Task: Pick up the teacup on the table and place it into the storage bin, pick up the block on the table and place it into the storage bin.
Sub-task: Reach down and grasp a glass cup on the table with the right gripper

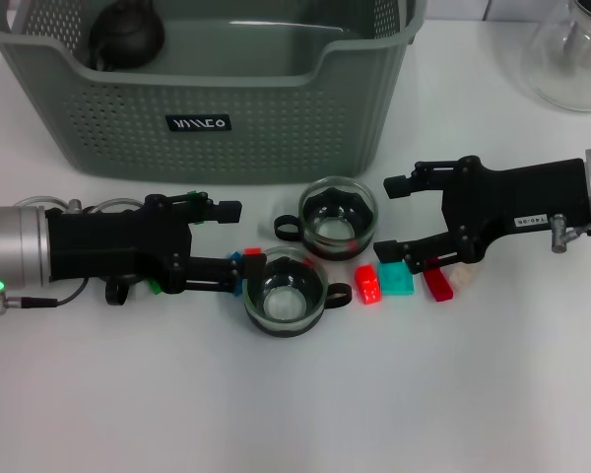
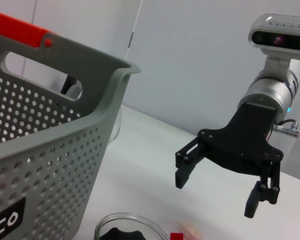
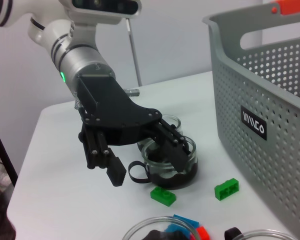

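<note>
Head view: two open grippers flank two glass teacups and a scatter of blocks below the storage bin (image 1: 276,108).

The grey-green bin fills the upper left and centre of the frame, a dark teapot (image 1: 126,37) in its upper-left corner. The left gripper (image 1: 234,241) reaches in from the left edge, jaws spread, fingertips at the nearer teacup (image 1: 286,292) in the lower centre — contact I cannot tell. The right gripper (image 1: 392,219) comes from the right edge, jaws wide apart, beside the farther teacup (image 1: 339,217). Red block (image 1: 368,284), teal block (image 1: 395,280) and another red block (image 1: 436,284) lie on the white table (image 1: 295,414), right of the cups.
</note>
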`<state>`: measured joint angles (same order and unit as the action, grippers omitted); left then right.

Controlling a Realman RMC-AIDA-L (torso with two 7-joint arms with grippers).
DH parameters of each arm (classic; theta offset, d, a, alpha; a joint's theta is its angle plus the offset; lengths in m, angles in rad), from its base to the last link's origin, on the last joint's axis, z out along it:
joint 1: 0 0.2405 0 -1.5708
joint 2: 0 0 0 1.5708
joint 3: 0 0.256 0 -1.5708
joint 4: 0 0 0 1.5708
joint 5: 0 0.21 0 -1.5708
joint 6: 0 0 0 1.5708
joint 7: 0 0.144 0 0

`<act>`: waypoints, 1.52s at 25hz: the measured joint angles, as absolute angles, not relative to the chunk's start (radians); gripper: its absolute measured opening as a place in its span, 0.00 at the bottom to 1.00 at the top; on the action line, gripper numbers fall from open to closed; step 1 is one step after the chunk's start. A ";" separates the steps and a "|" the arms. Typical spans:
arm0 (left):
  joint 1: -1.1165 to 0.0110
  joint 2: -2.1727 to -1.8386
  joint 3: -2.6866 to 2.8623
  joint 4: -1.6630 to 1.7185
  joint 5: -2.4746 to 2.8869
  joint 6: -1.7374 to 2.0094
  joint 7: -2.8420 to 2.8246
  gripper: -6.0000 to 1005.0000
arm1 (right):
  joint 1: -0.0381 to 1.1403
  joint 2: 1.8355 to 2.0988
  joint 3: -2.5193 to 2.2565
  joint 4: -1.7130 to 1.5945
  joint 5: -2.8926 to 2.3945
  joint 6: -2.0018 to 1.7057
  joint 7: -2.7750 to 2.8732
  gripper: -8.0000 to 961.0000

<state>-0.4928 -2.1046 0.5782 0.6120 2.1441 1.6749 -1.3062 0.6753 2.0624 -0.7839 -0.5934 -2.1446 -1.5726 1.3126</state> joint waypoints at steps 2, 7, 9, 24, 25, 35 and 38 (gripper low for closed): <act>-0.494 -2.106 0.580 0.612 2.143 1.673 -1.306 0.86 | 0.675 2.064 -0.785 -0.593 -2.147 -1.563 1.312 0.95; -0.495 -2.108 0.580 0.612 2.145 1.673 -1.307 0.86 | 0.673 2.065 -0.785 -0.593 -2.149 -1.556 1.301 0.95; -0.495 -2.108 0.577 0.612 2.146 1.673 -1.307 0.86 | 0.672 2.066 -0.785 -0.593 -2.149 -1.555 1.290 0.95; -0.492 -2.105 0.577 0.611 2.141 1.672 -1.307 0.86 | 0.674 2.063 -0.778 -0.595 -2.145 -1.559 1.292 0.95; -0.490 -2.104 0.577 0.612 2.141 1.673 -1.307 0.86 | 0.675 2.062 -0.778 -0.596 -2.145 -1.566 1.292 0.95; -0.464 -2.076 0.573 0.617 2.149 1.666 -1.305 0.86 | 0.722 2.092 -0.815 -0.664 -2.148 -1.692 1.297 0.95; -0.461 -2.072 0.556 0.618 2.149 1.664 -1.302 0.86 | 0.740 2.095 -0.875 -0.664 -2.148 -1.697 1.303 0.95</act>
<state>-0.4615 -2.0725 0.5557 0.6180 2.1491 1.6644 -1.3018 0.7402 2.0947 -0.8749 -0.6643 -2.1480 -1.6973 1.3035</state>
